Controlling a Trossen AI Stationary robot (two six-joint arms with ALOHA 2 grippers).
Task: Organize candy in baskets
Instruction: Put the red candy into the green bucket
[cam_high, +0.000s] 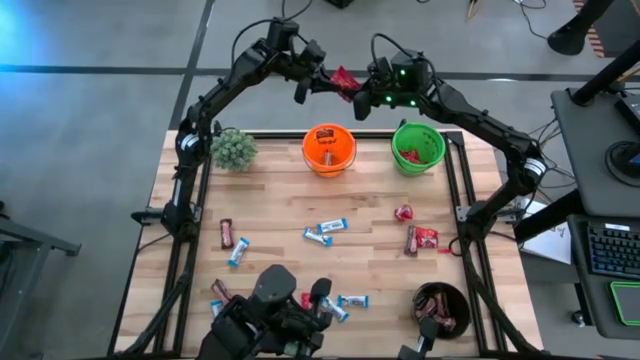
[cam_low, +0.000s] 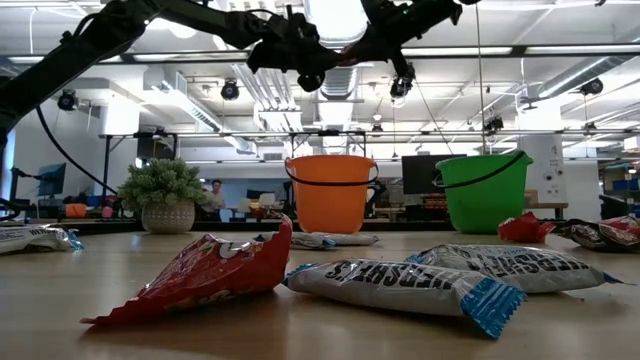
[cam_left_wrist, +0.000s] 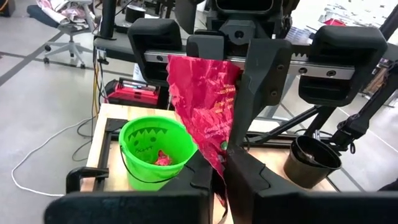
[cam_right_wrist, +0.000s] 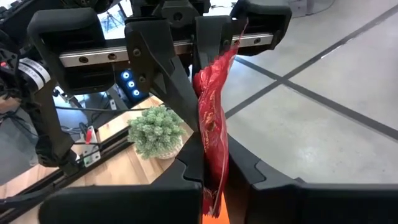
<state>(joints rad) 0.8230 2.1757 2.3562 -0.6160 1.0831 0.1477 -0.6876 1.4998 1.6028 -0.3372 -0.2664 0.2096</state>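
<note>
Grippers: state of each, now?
Left gripper: shut on the red candy packet, raised beyond the table's far edge.
Right gripper: shut on the same packet.

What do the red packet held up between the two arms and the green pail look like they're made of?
The red packet looks like thin shiny plastic film or foil: it is crinkled and creased. Both grippers' fingers pinch it. The green pail looks like smooth moulded plastic, glossy, with a face printed on it.

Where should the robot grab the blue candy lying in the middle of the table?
Across its narrow middle, coming straight down from above. The blue candy lies flat on the table as a slim bar, so gripper fingers fit over its long sides. Another blue one lies close beside it, so the fingers probably need care on that side.
</note>
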